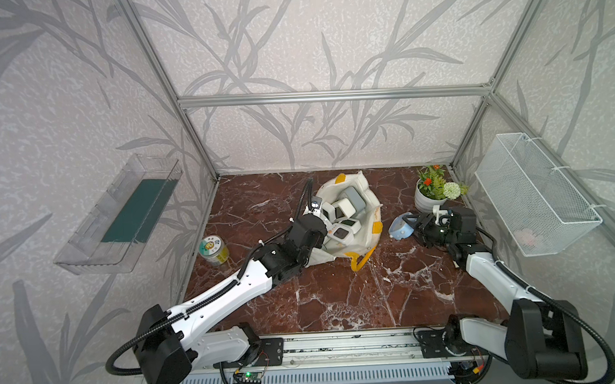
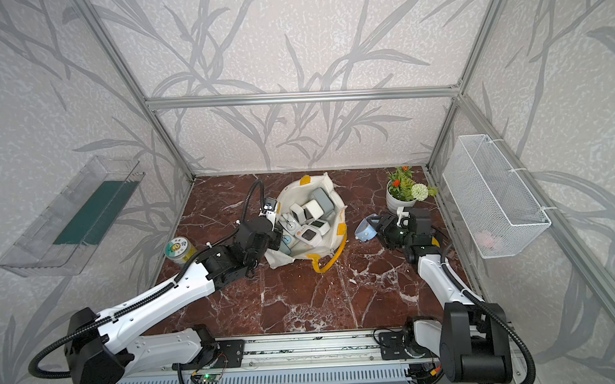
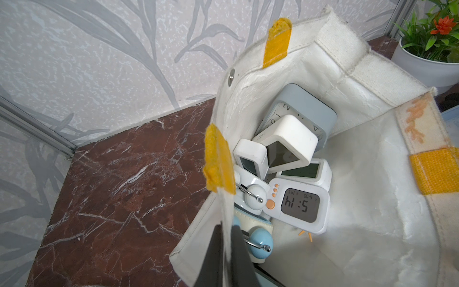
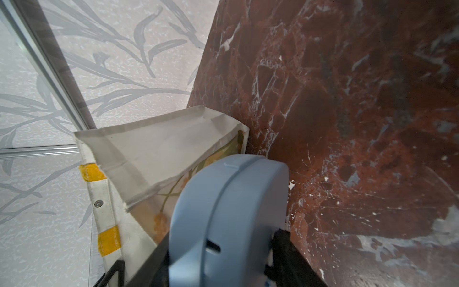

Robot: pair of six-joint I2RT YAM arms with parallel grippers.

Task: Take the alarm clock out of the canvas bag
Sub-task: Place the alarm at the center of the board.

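Observation:
The cream canvas bag [image 1: 373, 201] [image 2: 339, 213] lies open at the table's back middle, with several alarm clocks inside [image 3: 300, 206]. My left gripper [image 3: 227, 236] is shut on the bag's left rim [image 3: 221, 174], with cloth pinched between its dark fingers. A round light-blue alarm clock [image 1: 399, 228] [image 2: 365, 230] [image 4: 228, 211] is outside the bag, to its right. My right gripper [image 1: 412, 227] [image 4: 221, 244] is shut on it, one finger on each side. Whether this clock touches the table I cannot tell.
A yellow-labelled jar [image 1: 214, 250] stands at the left edge. A potted plant [image 1: 434, 191] is just behind my right gripper. A white wire basket [image 1: 534, 193] hangs on the right wall and a clear shelf [image 1: 121, 215] on the left. A yellow bag handle [image 1: 360, 260] trails forward.

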